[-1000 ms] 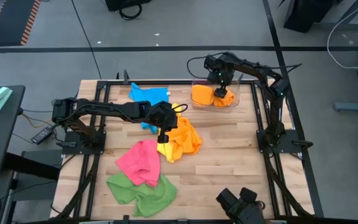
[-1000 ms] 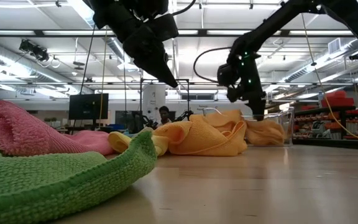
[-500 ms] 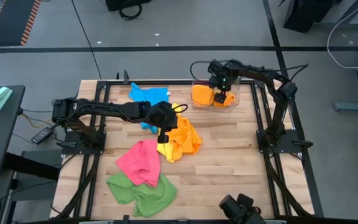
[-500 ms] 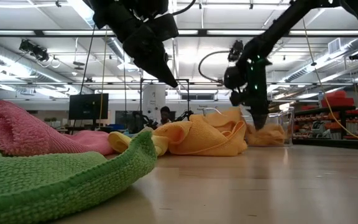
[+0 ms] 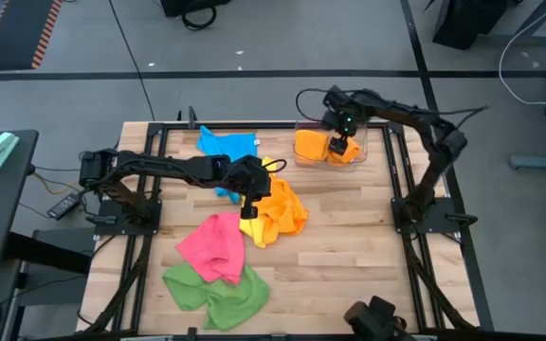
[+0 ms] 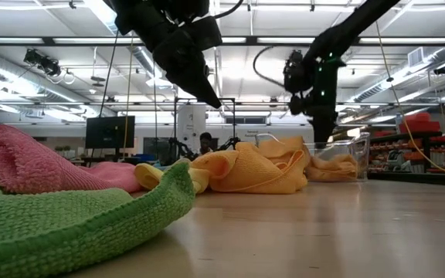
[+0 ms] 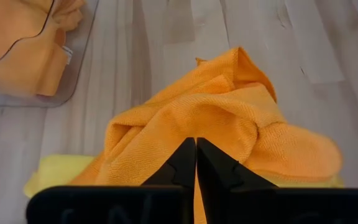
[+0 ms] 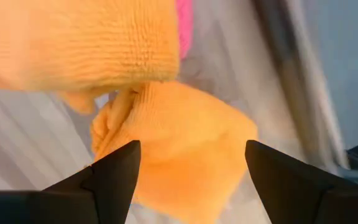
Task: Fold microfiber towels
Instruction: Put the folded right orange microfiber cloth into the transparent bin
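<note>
Now right claw (image 5: 342,142) gapes over orange towels (image 5: 313,146) in bin (image 5: 373,142).

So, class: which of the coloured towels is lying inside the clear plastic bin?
The orange towel at the table's far right sits bunched inside the clear bin, under the open right hand. The pink, green, blue, yellow and second orange towels lie on bare wood.

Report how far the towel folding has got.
Done: orange towels sit in the clear bin, though whether they are neatly folded is unclear. In hand: the right gripper is open above the bin, holding nothing; the left gripper is shut over the crumpled orange towel. Left: the blue towel, pink towel, green towel and yellow towel lie unfolded.
</note>
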Action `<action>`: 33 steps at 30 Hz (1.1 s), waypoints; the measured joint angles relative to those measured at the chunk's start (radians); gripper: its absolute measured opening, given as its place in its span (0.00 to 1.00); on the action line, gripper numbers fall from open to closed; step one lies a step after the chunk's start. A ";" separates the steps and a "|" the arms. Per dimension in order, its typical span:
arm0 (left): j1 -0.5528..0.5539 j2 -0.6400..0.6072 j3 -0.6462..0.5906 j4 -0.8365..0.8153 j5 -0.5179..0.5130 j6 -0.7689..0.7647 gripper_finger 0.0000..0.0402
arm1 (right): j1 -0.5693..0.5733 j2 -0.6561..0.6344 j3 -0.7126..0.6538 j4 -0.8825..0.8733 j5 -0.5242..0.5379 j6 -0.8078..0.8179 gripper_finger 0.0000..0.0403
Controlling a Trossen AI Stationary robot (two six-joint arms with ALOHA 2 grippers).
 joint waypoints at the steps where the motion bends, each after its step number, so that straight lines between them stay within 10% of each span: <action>1: 0.000 0.000 0.000 0.000 0.000 0.000 0.05 | 0.000 -0.022 0.000 -0.003 0.000 -0.003 0.74; 16: 0.000 0.000 0.000 0.001 0.000 -0.001 0.07 | 0.025 -0.095 -0.136 0.021 0.028 -0.304 0.74; 33: 0.000 0.000 0.000 0.005 0.000 0.000 0.06 | -0.053 -0.026 -0.121 0.051 -0.044 0.341 0.74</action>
